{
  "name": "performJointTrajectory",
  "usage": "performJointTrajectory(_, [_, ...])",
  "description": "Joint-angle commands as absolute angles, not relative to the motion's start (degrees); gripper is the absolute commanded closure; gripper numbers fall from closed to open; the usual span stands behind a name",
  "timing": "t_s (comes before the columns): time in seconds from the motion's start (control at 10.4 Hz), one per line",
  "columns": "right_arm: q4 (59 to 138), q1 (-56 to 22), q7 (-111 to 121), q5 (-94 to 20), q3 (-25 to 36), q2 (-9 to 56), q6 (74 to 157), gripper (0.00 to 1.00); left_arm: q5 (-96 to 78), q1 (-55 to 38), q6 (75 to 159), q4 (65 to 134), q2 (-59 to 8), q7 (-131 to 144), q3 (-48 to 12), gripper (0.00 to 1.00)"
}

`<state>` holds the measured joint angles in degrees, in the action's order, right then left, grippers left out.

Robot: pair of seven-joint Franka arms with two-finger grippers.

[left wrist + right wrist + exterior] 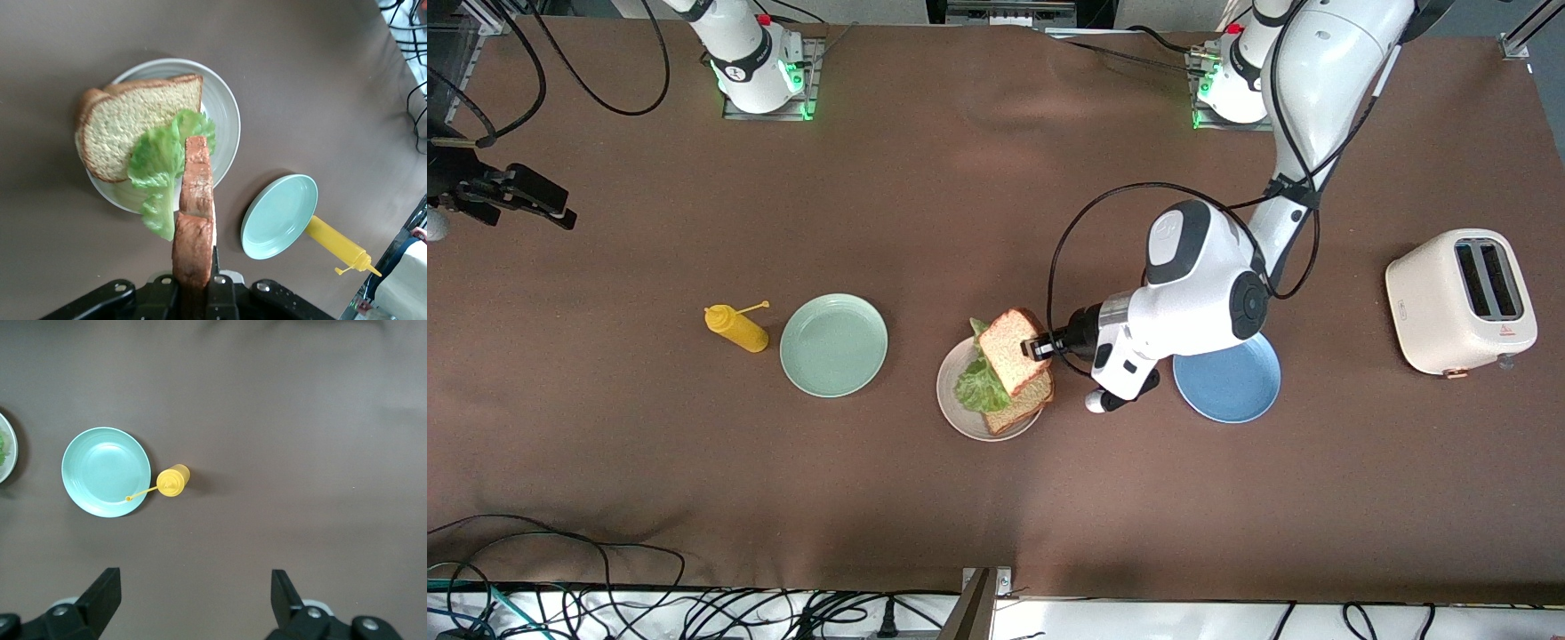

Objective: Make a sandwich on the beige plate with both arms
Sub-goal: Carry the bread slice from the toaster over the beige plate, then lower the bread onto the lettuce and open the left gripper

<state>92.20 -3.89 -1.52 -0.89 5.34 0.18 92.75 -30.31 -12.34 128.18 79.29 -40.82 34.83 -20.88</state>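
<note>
On the beige plate (953, 404) lie one bread slice (1024, 407) and lettuce (982, 388). Over that plate, the left gripper (1040, 346) jaws clench the top slice (1014, 349), tilted. Toward the right arm's end, the right gripper (193, 597) waits, jaws spread.

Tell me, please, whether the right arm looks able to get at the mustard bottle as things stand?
Probably yes: the right end effector is open above bare table, and the mustard bottle stands uncovered beside the mint-green plate.

no readable text, labels or numbers
</note>
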Motion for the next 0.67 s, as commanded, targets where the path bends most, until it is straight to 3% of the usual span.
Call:
performJointTrajectory(0.0, [91.32, -3.78, -1.05, -1.58, 5.45, 0.09, 91.15, 0.0, -32.17, -16.41, 132.07, 77.69, -41.31, 36.55, -20.3, 1.0])
performJointTrajectory(0.58, [91.32, -3.78, -1.05, -1.58, 5.45, 0.09, 91.05, 0.0, -31.29, -18.98, 137.9, 77.96, -44.64, 29.02, -18.55, 1.0])
